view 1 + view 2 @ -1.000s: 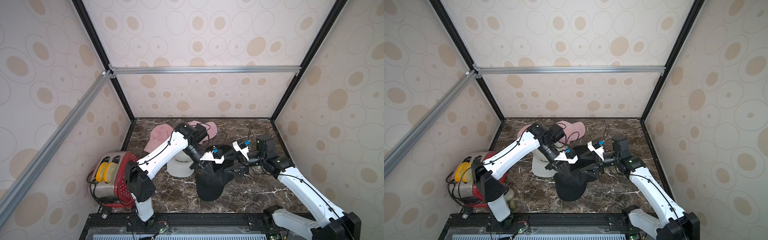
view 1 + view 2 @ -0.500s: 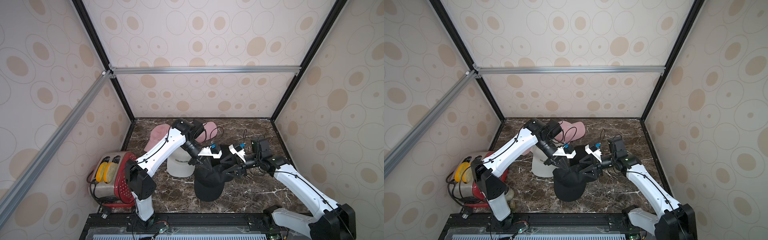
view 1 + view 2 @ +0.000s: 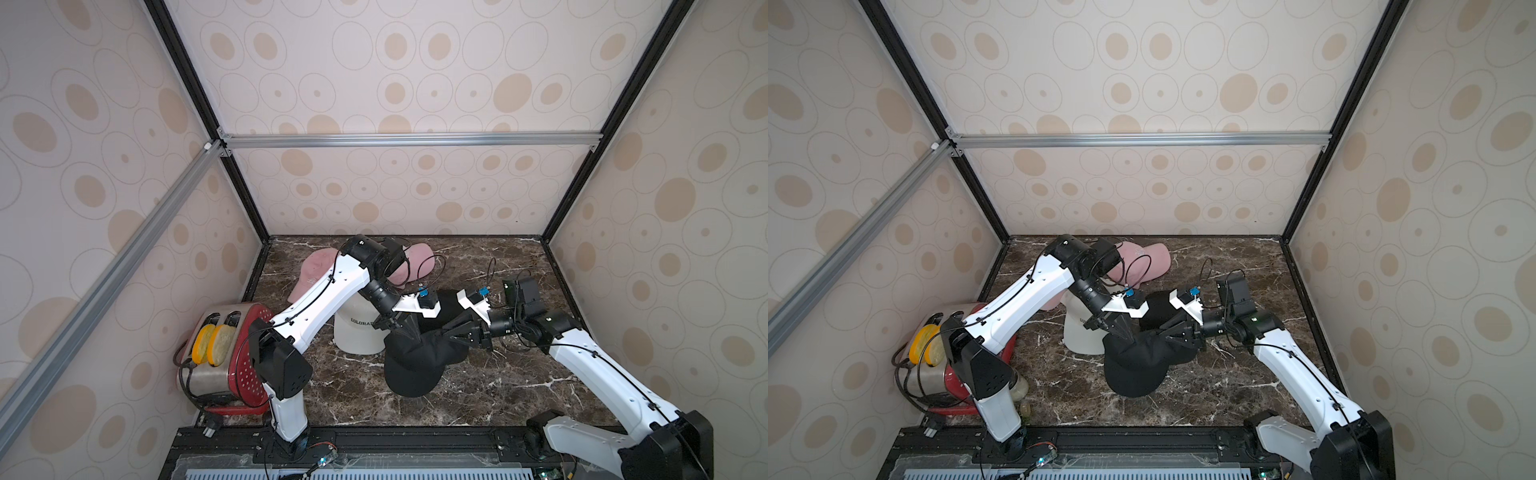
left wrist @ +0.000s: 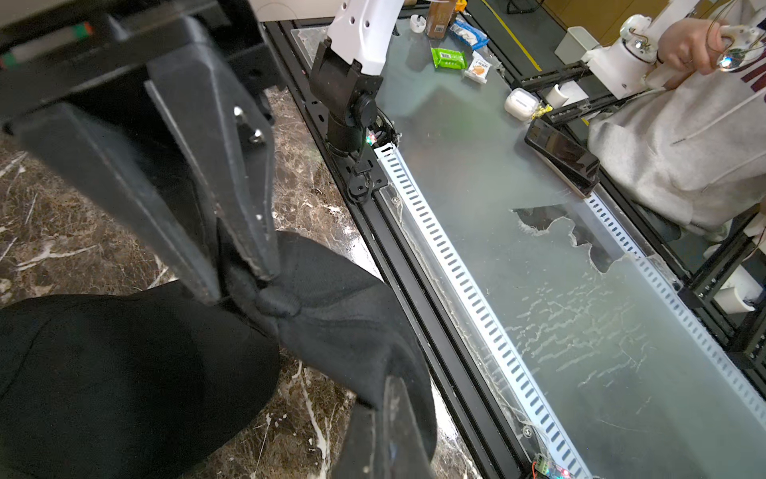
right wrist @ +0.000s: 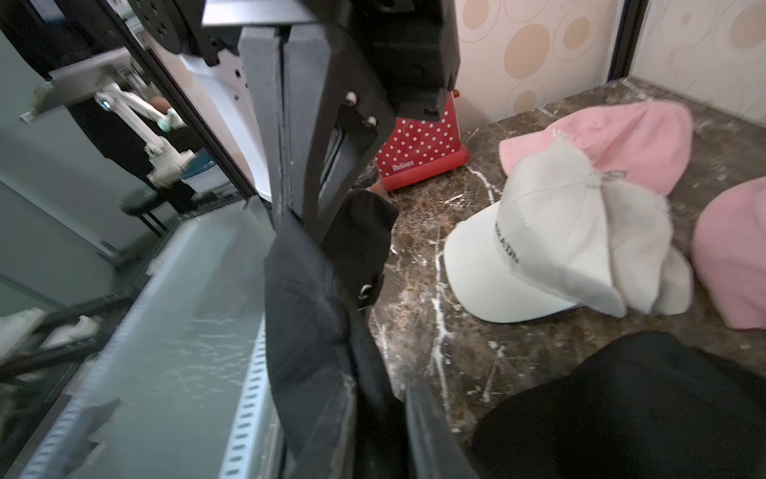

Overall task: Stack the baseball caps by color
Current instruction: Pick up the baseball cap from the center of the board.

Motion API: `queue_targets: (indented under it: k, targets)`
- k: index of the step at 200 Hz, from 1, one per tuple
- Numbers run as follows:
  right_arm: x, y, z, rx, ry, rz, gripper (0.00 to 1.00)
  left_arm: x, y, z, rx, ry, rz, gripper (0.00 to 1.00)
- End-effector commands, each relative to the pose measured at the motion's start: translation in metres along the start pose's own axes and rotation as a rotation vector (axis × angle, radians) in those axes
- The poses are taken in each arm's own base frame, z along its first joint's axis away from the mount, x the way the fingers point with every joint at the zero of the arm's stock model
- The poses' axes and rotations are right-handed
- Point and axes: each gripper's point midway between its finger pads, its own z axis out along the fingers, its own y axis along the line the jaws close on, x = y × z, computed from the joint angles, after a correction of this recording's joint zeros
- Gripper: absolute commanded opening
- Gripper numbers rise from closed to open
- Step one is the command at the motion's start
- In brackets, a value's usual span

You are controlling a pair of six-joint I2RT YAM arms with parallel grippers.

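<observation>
A black cap [image 3: 411, 365] [image 3: 1133, 370] clamped from two sides above the table [image 3: 498, 395]
In both top views its long axis is laid back to front, brim toward the front rail [image 3: 415, 440]. Left wrist view: the left gripper [image 4: 240, 282] is clenched on its crown. Right wrist view: the right gripper [image 5: 290, 215] is closed on its fabric.

The nearest cap [image 3: 411, 370] lies centre, before me; the cap pile [image 3: 355, 338] sits just left of it (touching or not, I cannot tell), far caps [image 3: 419, 258] behind, toaster [image 3: 208, 378] near left.
</observation>
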Motion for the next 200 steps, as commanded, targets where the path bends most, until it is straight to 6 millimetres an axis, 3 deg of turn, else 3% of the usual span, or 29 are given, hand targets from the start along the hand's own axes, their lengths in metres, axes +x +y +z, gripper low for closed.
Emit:
queue_targets:
  k: [1, 5, 38, 69, 110, 130, 164, 200]
  targets:
    - [-0.010, 0.000, -0.006, 0.054, 0.004, -0.048, 0.04, 0.000, 0.006, -0.001, -0.011, -0.016, -0.034, 0.00]
    - [-0.010, -0.001, -0.007, 0.067, 0.005, -0.052, 0.00, 0.000, 0.009, -0.001, -0.018, -0.020, -0.044, 0.00]
    - [-0.009, -0.016, -0.016, 0.224, 0.005, 0.021, 0.00, -0.013, 0.042, 0.006, -0.078, -0.138, -0.134, 0.00]
    - [0.001, -0.017, -0.028, 0.330, 0.033, 0.142, 0.00, -0.016, 0.074, 0.016, -0.118, -0.246, -0.229, 0.00]
    - [0.019, -0.053, -0.048, 0.572, 0.104, 0.236, 0.00, -0.007, 0.130, 0.017, -0.331, -0.282, -0.345, 0.00]
    - [0.030, -0.073, -0.048, 0.624, 0.158, 0.291, 0.00, 0.010, 0.158, 0.014, -0.480, -0.248, -0.418, 0.00]
    - [0.039, -0.095, -0.040, 0.609, 0.196, 0.365, 0.00, 0.036, 0.164, 0.023, -0.518, -0.178, -0.491, 0.00]
    - [0.048, -0.104, -0.038, 0.618, 0.224, 0.400, 0.00, 0.044, 0.162, 0.031, -0.487, -0.169, -0.542, 0.00]
